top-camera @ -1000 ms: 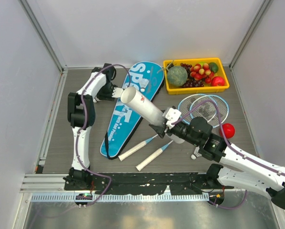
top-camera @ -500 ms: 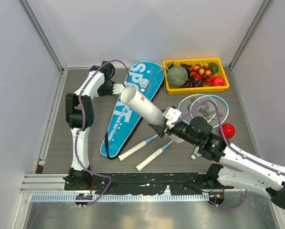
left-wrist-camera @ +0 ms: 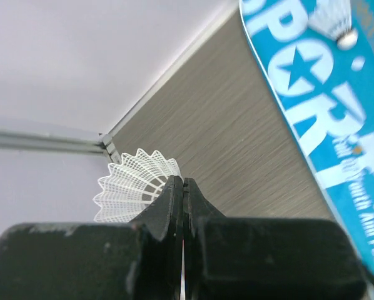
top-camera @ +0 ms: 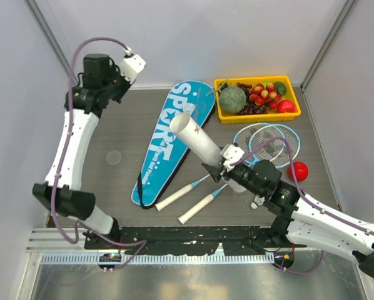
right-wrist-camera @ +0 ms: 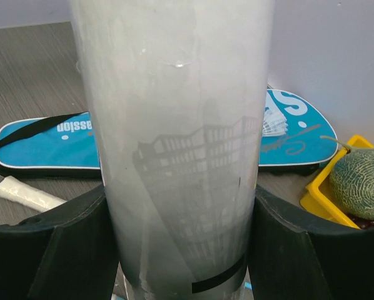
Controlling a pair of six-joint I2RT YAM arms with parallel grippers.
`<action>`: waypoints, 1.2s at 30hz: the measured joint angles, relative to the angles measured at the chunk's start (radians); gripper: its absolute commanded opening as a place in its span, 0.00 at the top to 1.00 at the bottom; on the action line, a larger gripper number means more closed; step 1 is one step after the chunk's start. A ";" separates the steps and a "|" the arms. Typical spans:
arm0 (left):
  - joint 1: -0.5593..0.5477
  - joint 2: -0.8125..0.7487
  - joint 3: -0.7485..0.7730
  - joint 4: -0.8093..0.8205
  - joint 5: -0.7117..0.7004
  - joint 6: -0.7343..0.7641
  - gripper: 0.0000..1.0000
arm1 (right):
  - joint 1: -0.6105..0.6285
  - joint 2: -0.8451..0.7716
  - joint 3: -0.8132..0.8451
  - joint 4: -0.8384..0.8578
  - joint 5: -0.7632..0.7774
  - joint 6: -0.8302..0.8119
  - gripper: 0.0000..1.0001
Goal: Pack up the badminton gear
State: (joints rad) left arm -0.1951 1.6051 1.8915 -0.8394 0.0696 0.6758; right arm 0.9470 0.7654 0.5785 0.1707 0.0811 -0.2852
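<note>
My left gripper (top-camera: 132, 62) is raised high at the back left. It is shut on a white mesh-skirted shuttlecock (left-wrist-camera: 136, 182), pinched at the fingertips (left-wrist-camera: 174, 190). My right gripper (right-wrist-camera: 181, 250) is shut on the long white tube (top-camera: 196, 139), which tilts with its open end toward the back left over the blue "SPORT" bag (top-camera: 167, 147). The bag lies flat, and a second shuttlecock (left-wrist-camera: 331, 19) rests on its wide end. Two light-blue rackets (top-camera: 265, 140) lie crossed to the right of the bag, their white handles (top-camera: 198, 205) pointing to the front left.
A yellow tray (top-camera: 222, 116) of fruit stands at the back right, and a red ball (top-camera: 298, 170) lies by the racket heads. A faint round disc (top-camera: 114, 157) lies on the table left of the bag. Walls close in the back and both sides.
My left gripper closed on a shuttlecock beside the bag's wide end and rose with it to the back left. The right arm and tube shifted only slightly.
</note>
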 measured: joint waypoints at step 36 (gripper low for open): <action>0.026 -0.946 -0.776 0.667 0.586 -1.376 1.00 | 0.000 0.134 -0.110 0.162 -0.112 -0.165 0.72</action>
State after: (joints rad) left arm -0.1696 0.6586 1.1152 -0.1722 0.6559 -0.7006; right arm 0.9474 0.8989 0.4686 0.3328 -0.0307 -0.4500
